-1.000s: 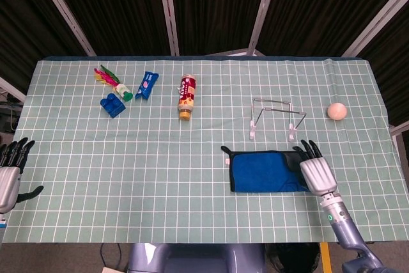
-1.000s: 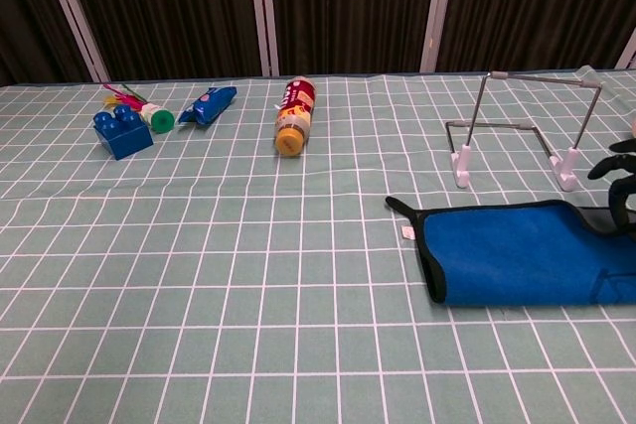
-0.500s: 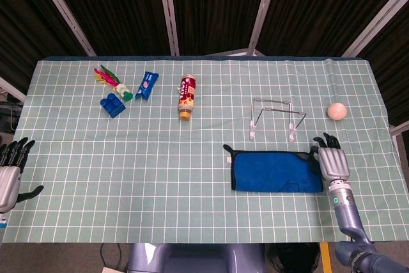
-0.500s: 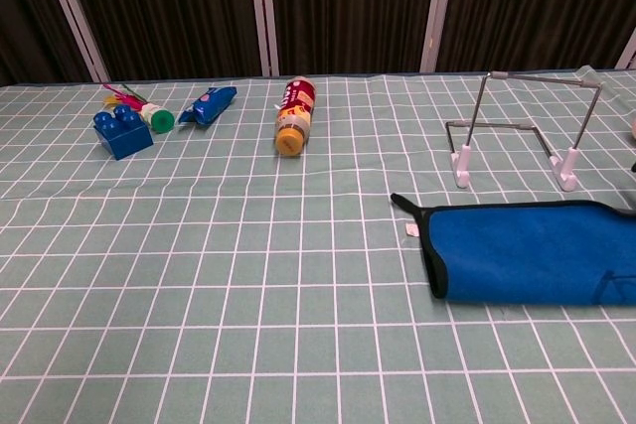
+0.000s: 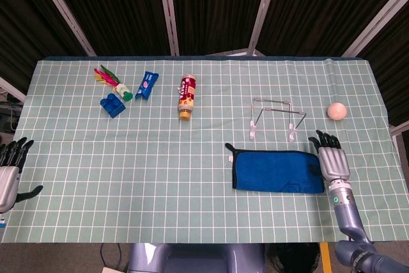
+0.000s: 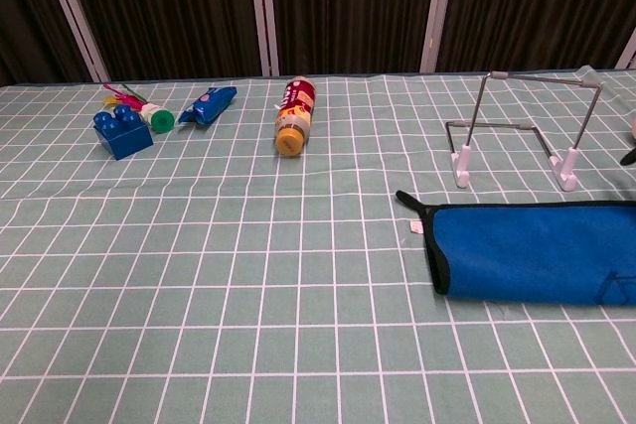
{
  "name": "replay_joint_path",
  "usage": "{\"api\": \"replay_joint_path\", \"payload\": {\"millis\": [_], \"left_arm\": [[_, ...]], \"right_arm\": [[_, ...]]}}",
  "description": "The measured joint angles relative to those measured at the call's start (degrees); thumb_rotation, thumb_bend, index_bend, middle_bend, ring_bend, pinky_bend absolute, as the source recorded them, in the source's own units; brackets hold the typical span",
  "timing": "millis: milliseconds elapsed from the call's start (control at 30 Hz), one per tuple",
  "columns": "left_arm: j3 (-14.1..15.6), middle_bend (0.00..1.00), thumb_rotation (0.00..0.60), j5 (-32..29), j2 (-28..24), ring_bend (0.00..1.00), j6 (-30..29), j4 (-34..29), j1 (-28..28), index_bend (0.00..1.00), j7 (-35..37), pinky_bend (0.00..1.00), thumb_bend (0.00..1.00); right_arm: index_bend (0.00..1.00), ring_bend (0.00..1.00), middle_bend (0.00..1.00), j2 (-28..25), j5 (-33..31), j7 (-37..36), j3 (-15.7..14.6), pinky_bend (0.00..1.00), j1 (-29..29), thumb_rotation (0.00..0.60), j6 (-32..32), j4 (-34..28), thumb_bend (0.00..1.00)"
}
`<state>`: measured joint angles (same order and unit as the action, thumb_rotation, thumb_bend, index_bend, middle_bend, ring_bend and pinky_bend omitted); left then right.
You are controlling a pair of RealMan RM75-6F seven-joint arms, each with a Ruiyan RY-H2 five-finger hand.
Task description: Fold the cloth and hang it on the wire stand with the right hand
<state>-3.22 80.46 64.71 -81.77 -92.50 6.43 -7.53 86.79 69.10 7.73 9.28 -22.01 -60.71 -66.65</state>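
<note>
Head view: right hand [image 5: 332, 161] fingers apart, touching cloth [image 5: 276, 171]; labels unreadable.

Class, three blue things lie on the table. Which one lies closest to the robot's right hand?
The blue cloth, spread flat in front of the wire stand; its right end reaches the right hand. The blue block and blue packet lie far off at the table's left rear.

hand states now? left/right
Left hand: open, holding nothing, at the table's left edge.
Right hand: open, fingers apart, at the blue cloth's right end.
</note>
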Motion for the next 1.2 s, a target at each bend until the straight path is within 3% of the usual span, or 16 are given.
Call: {"api": "replay_joint_path", "payload": {"millis": [233, 400, 700, 900, 1200], "left_arm": [[0.15, 0.00, 0.600, 0.71, -0.36, 0.00, -0.44, -0.18, -0.15, 0.00, 0.61, 0.00, 0.00], [0.11, 0.00, 0.600, 0.50, -0.13, 0.00, -0.25, 0.11, -0.06, 0.00, 0.28, 0.00, 0.00], [-0.22, 0.00, 0.600, -0.55, 0.43, 0.00, 0.56, 1.13, 0.25, 0.00, 0.07, 0.00, 0.00], [-0.44, 0.00, 0.600, -1.22, 0.51, 0.00, 1.03, 1.40, 0.42, 0.00, 0.08, 0.00, 0.00], [-0.53, 0.00, 0.600, -2.06, 1.11, 0.00, 2.02, 1.88, 0.87, 0.00, -0.77, 0.00, 0.00]], "right_arm": [[0.16, 0.00, 0.00, -3.75, 13.32, -2.56, -3.82, 0.00, -0.46, 0.600, -5.15, -5.63, 0.21], [0.16, 0.00, 0.00, -6.36, 20.65, -2.61, -6.44, 0.00, -4.75, 0.600, -3.10, -9.38, 0.20], [0.22, 0.00, 0.00, -4.86, 32.71, 0.15, -9.80, 0.00, -15.95, 0.600, 3.87, -3.81, 0.18], [0.25, 0.00, 0.00, -2.28, 35.96, -0.07, -12.19, 0.00, -19.75, 0.600, 6.25, -0.48, 0.18], [0.26, 0.00, 0.00, -0.10, 35.87, -0.50, -12.74, 0.00, -21.13, 0.600, 5.77, 1.76, 0.18]]}}
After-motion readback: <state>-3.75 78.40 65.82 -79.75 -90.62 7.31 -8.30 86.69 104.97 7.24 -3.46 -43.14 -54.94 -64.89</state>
